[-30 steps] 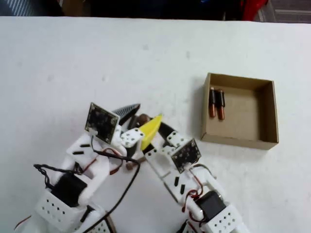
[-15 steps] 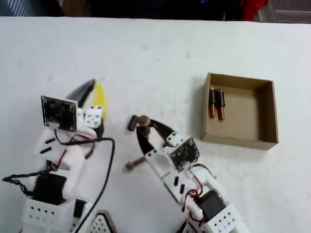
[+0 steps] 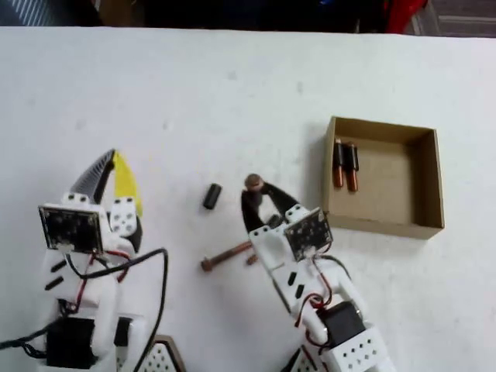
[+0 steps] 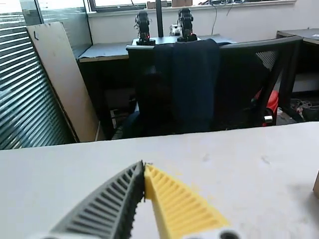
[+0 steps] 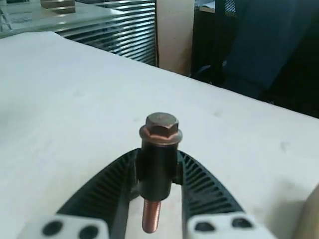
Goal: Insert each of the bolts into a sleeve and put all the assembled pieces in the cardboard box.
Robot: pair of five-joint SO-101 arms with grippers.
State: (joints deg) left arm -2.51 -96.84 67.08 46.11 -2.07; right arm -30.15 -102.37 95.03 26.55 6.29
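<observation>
Right gripper: my right gripper (image 3: 262,194) was pinching a bolt-and-sleeve piece (image 5: 157,154), with both black fingers clamped on the dark sleeve.
Held piece, axis: it stood upright, crosswise to my fingers, with the hex head up and the threaded end pointing down toward the table.
Left gripper: my left gripper (image 4: 144,169) was pressed together, grey finger against yellow, with nothing between them.
Box, from my right gripper: the cardboard box (image 3: 384,225) lay off the right-hand side of my fingertips, near but apart from them.
Nearer arm: the right one, as I judged it. My left gripper sat well apart from the box, beyond the right arm.
Already boxed: two assembled pieces (image 3: 346,164) lay side by side along the wall closest to my right gripper, with their long axes parallel to that wall.
Loose sleeves: two loose sleeves (image 3: 212,195) lay on the table (image 3: 232,93), one partly hidden under the right gripper and the other off the left-hand side of my right fingertips. The latter was between the two grippers and closer to the right one.
Loose bolts: two loose bolts (image 3: 227,256) lay behind those fingertips, one mostly hidden under the right gripper and the other flat, beside the right wrist and roughly crosswise to my right fingers.
Count: five bolts and five sleeves, three pairs joined and two pairs not, plus one box.
Next move, as I judged it: a sideways carry to the right over the box's near wall, then a release.
</observation>
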